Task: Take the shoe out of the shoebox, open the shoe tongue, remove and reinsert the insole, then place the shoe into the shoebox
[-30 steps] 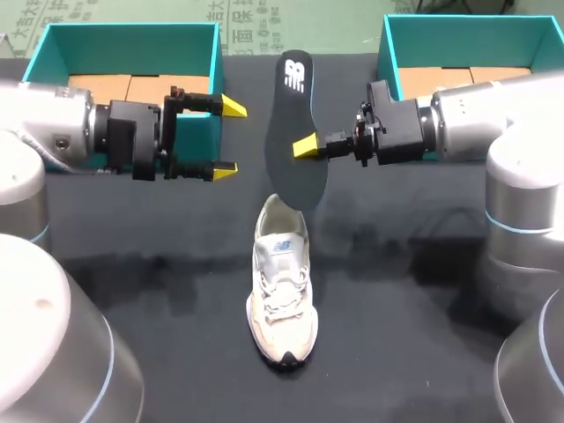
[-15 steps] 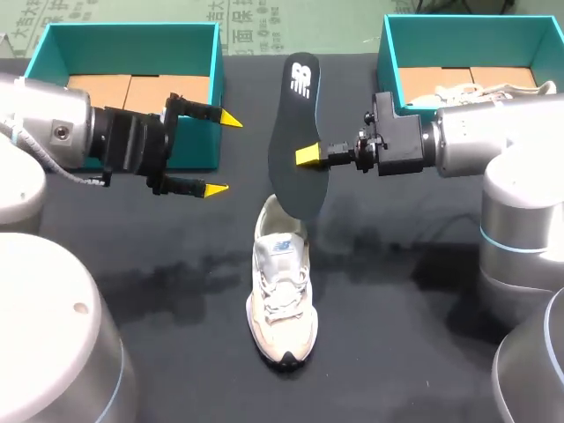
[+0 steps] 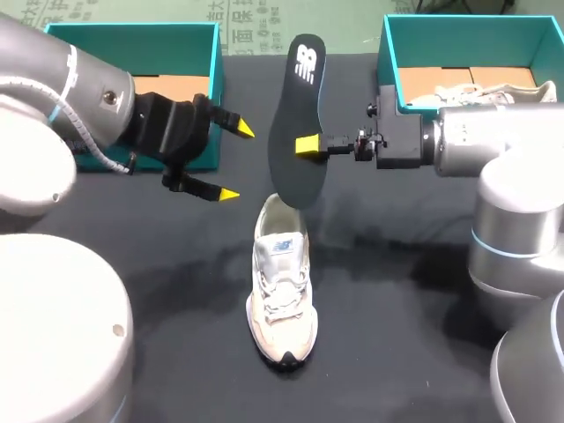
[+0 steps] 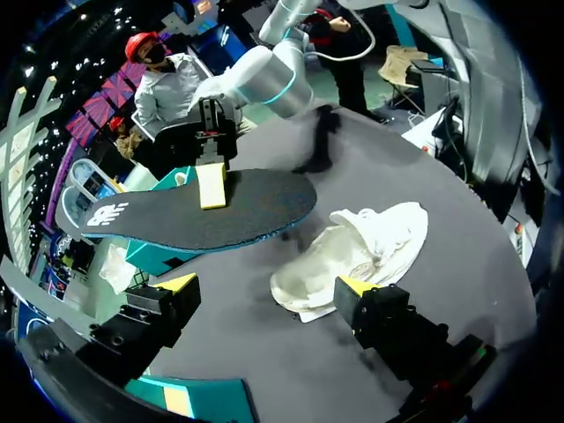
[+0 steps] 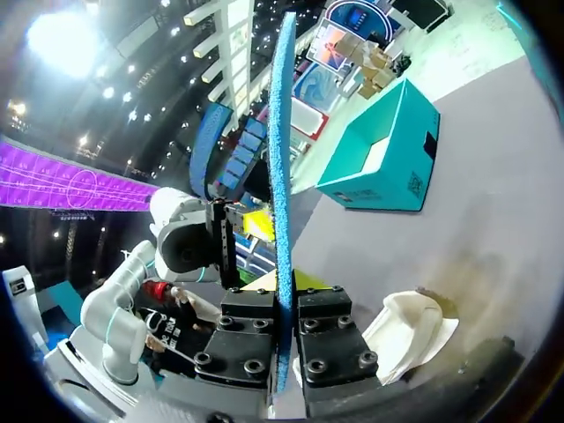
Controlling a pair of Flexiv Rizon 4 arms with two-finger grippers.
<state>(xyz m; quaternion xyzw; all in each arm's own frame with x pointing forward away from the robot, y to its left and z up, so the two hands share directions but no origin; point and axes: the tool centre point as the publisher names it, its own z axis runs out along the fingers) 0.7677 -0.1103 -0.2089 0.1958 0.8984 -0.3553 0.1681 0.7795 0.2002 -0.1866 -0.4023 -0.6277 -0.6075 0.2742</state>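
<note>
A white sneaker stands on the black table, toe toward me. Just above its heel hangs the dark insole, held at a slant, with my right gripper shut on its middle. In the right wrist view the insole is edge-on between the gripper's black jaws, and the sneaker lies below. My left gripper stands wide open to the left of the insole, holding nothing. From the left wrist, the insole and sneaker lie ahead of its spread fingers.
Two teal shoeboxes stand at the back: one at the left behind my left arm, one at the right with a second pale shoe inside. Black tabletop lies bare around the sneaker.
My left arm has swung and turned its open gripper, the tips now slightly lower and nearer the insole. The right gripper has turned the insole a little.
</note>
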